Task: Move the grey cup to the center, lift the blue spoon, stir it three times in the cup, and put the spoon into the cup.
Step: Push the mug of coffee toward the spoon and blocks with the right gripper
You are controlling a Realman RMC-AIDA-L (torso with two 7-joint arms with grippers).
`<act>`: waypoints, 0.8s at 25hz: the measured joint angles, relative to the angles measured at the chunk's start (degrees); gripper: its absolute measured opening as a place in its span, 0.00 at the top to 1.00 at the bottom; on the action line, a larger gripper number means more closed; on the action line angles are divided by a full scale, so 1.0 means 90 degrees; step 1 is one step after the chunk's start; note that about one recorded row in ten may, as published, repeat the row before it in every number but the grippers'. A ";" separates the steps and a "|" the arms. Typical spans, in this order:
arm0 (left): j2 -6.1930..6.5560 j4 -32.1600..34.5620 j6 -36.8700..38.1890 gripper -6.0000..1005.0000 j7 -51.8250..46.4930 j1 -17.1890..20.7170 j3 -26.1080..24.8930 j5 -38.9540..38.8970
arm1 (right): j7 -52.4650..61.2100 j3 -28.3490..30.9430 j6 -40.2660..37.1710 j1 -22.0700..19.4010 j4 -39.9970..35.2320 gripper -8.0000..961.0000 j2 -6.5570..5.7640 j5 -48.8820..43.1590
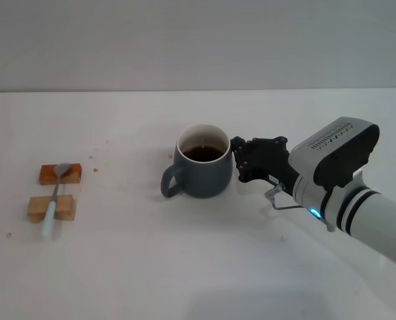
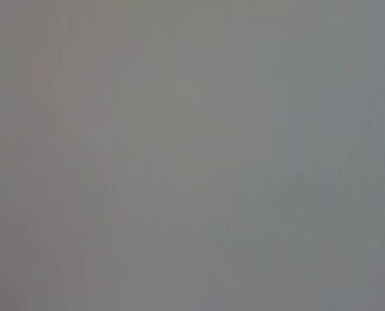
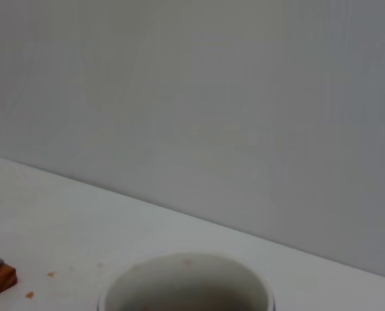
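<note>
White tabletop (image 1: 185, 267) ran wide under a plain pale wall, with a few reddish specks scattered across it.

Far left, at about 9 o'clock from the cup, two wooden blocks (image 1: 55, 193) lay one behind the other. Blue spoon (image 1: 54, 200) bridged them: metal bowl on the far block, pale handle across the near block with its tip jutting out above the table. Likely propped so the handle sat clear of the surface, leaving room for fingers to get beneath it. Open table on every side of the blocks.

Centre: grey cup (image 1: 201, 170) stood upright, dark liquid inside, loop handle toward 8 o'clock. It already looked roughly central, so the first step seemed done or nearly so. Wide bare gap between cup and spoon; nothing to catch on the way across.

Right: right gripper (image 1: 239, 162) sat at the cup's 3 o'clock, black fingers (image 1: 238, 148) just beside the cup wall, possibly touching. Not closed on the cup, but could not tell whether they were spread or closed. Right wrist view showed the cup's white rim directly below and a block corner off to one side.

Left gripper not seen anywhere; left wrist view showed only flat grey. Plenty of free table at the near edge.
</note>
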 joint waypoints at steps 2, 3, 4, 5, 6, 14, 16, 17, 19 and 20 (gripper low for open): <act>0.0000 0.0000 0.0001 0.17 0.0000 0.0000 0.0016 0.0000 | -0.0001 0.0031 0.0049 0.0023 -0.0042 0.96 -0.0004 0.0000; 0.0000 0.0000 0.0008 0.17 0.0000 -0.0001 0.0022 0.0000 | -0.0008 0.0065 0.0147 0.0064 -0.0122 0.96 -0.0021 0.0000; 0.0000 0.0000 0.0008 0.17 0.0000 -0.0001 0.0022 0.0000 | -0.0016 0.0076 0.0185 0.0087 -0.0165 0.96 -0.0031 0.0000; 0.0001 0.0000 0.0015 0.17 0.0000 -0.0001 0.0025 0.0000 | -0.0016 0.0076 0.0185 0.0087 -0.0165 0.96 -0.0031 0.0000; 0.0001 0.0000 0.0027 0.17 0.0000 0.0000 0.0028 0.0000 | -0.0026 0.0091 0.0229 0.0149 -0.0262 0.96 -0.0046 0.0000; -0.0004 -0.0042 0.0098 0.17 -0.0008 0.0003 0.0030 0.0000 | -0.0039 0.0039 0.0240 0.0339 -0.0415 0.96 -0.0060 -0.0093; -0.0006 -0.0075 0.0098 0.17 -0.0009 0.0021 0.0027 0.0000 | -0.0043 0.0055 0.0240 0.0403 -0.0425 0.96 -0.0060 -0.0281; -0.0006 -0.0075 0.0098 0.17 -0.0009 0.0021 0.0027 0.0000 | -0.0043 0.0055 0.0240 0.0403 -0.0425 0.96 -0.0060 -0.0281; -0.0007 -0.0077 0.0098 0.17 -0.0010 0.0025 0.0013 0.0000 | -0.0045 0.0057 0.0258 0.0499 -0.0426 0.96 -0.0059 -0.0371; -0.0008 -0.0078 0.0098 0.17 -0.0010 0.0029 0.0002 0.0000 | -0.0045 0.0057 0.0258 0.0499 -0.0426 0.96 -0.0059 -0.0371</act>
